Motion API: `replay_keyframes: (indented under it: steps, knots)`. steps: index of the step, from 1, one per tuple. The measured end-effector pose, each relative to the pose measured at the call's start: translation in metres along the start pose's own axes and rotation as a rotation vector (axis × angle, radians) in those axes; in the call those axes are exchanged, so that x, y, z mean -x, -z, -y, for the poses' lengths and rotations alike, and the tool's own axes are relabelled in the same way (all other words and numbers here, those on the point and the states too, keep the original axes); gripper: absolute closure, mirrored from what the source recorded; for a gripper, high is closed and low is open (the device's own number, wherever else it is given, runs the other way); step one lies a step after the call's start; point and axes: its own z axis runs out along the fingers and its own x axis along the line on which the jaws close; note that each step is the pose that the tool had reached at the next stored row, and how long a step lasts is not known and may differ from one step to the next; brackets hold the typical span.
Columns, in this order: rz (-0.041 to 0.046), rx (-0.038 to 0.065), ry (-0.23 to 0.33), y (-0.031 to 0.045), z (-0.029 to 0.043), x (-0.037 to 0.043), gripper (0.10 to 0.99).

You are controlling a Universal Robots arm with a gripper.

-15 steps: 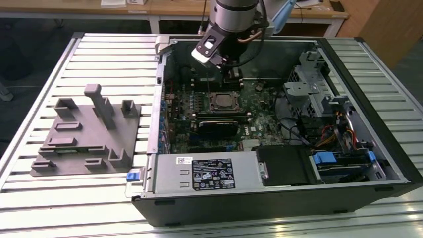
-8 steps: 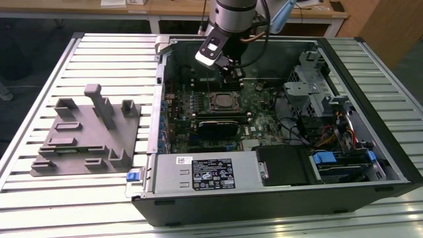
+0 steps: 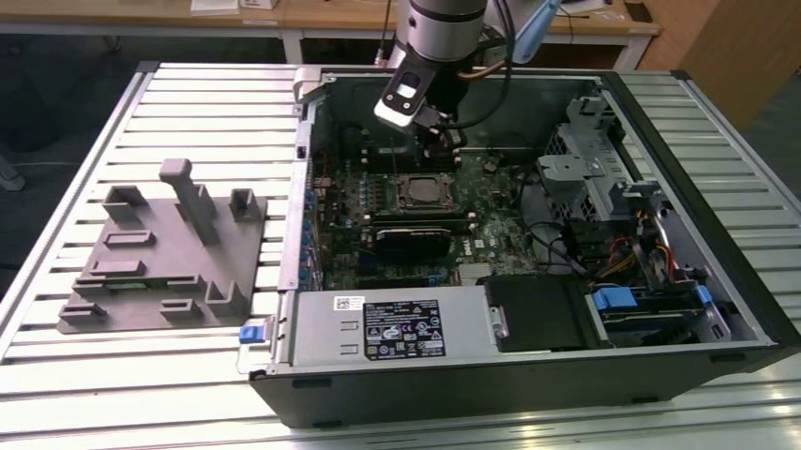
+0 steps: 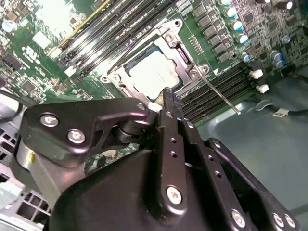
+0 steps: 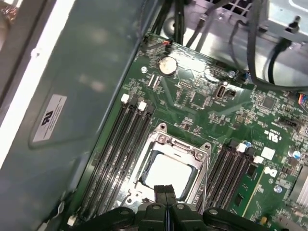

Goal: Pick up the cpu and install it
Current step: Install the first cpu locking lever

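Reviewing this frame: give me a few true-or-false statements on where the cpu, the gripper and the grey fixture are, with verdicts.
1. The cpu lies in the socket on the motherboard. True.
2. The gripper is holding the cpu. False: in both wrist views its fingers are pressed together with nothing between them, and the cpu sits in the socket beyond the tips.
3. The grey fixture stands inside the computer case. False: it rests on the table, outside the case on the exterior view's left.
4. The gripper is over the motherboard inside the open case. True.
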Motion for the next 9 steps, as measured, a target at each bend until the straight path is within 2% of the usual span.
replay_keyframes:
  steps: [4, 5, 9]
  knots:
    - [-0.0009, -0.002, 0.039, 0.0000, 0.0000, 0.0000, 0.980]
    - [-0.0022, -0.004, 0.090, -0.0001, 0.0000, 0.0000, 0.980]
    - [-0.0031, -0.006, 0.126, -0.0001, 0.0000, 0.0000, 0.980]
